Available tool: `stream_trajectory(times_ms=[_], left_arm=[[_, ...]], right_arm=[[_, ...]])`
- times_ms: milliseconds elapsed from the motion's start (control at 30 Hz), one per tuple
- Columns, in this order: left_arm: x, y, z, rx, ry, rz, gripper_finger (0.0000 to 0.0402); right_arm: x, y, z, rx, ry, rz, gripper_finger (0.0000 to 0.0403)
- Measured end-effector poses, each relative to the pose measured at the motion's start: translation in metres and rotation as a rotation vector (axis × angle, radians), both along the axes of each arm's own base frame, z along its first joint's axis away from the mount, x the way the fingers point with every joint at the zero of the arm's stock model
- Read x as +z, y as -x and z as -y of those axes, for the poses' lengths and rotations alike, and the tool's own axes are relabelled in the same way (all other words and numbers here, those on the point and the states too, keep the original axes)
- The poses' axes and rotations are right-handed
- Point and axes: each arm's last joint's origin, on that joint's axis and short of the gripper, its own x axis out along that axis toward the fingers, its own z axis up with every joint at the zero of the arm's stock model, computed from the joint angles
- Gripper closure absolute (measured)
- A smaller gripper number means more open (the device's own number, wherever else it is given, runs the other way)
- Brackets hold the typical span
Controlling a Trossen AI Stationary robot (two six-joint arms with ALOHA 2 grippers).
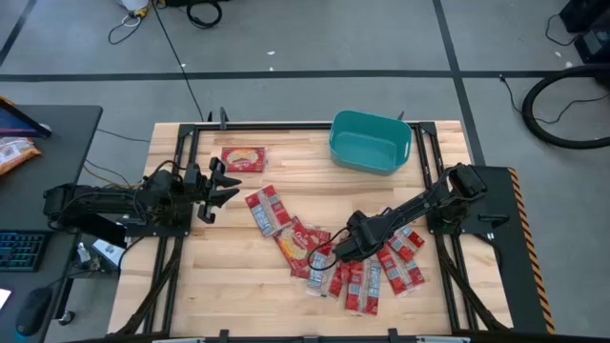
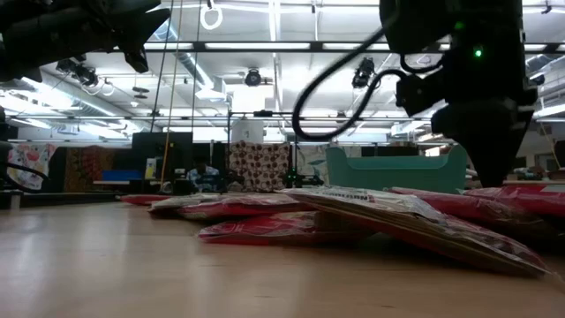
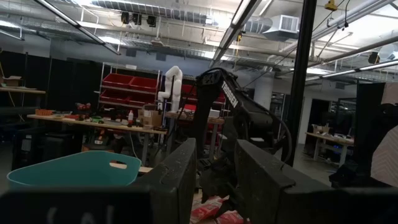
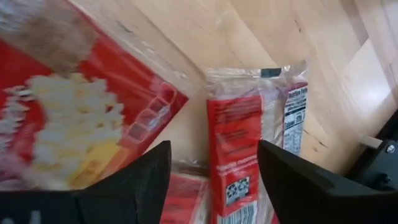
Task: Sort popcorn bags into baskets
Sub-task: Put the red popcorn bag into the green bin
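Note:
Several red popcorn bags (image 1: 357, 276) lie overlapping in a loose pile on the wooden table, right of the middle. One more (image 1: 266, 210) lies to their left, and a single bag (image 1: 242, 158) lies flat near the far edge. The teal basket (image 1: 370, 141) stands at the far right. My right gripper (image 1: 338, 250) is open, pointing steeply down over the pile's middle. In its wrist view (image 4: 214, 149) a red bag (image 4: 239, 146) shows between the fingers. My left gripper (image 1: 227, 184) is open, raised at the table's left, with nothing in it.
The low view shows the bags (image 2: 388, 216) stacked on a slant in front of the basket (image 2: 393, 170). A dark side table (image 1: 67, 124) with an orange-and-white packet (image 1: 14, 152) stands left of the work table. Bare wood (image 1: 219, 286) lies at the near left.

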Motion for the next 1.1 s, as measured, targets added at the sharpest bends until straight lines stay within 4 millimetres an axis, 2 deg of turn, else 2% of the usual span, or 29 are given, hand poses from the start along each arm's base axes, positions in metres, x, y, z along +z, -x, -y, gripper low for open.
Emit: stream_trajectory(times_ms=[533, 667, 933, 1100], left_arm=[[0.000, 0.000, 0.000, 0.000, 0.000, 0.002, 0.0285], [0.000, 0.000, 0.000, -0.002, 0.004, 0.001, 0.0285], [0.000, 0.000, 0.000, 0.000, 0.001, 0.002, 0.0285], [0.000, 0.000, 0.000, -0.001, 0.001, 0.002, 0.0285]], right_arm=[[-0.031, 0.025, 0.008, -0.008, -0.014, -0.108, 0.0172], [-0.037, 0.032, 0.009, -0.024, -0.043, -0.149, 0.0215], [-0.037, 0.031, 0.009, 0.005, -0.047, -0.149, 0.0337], [-0.036, 0.030, 0.009, 0.005, -0.049, -0.148, 0.0350]])
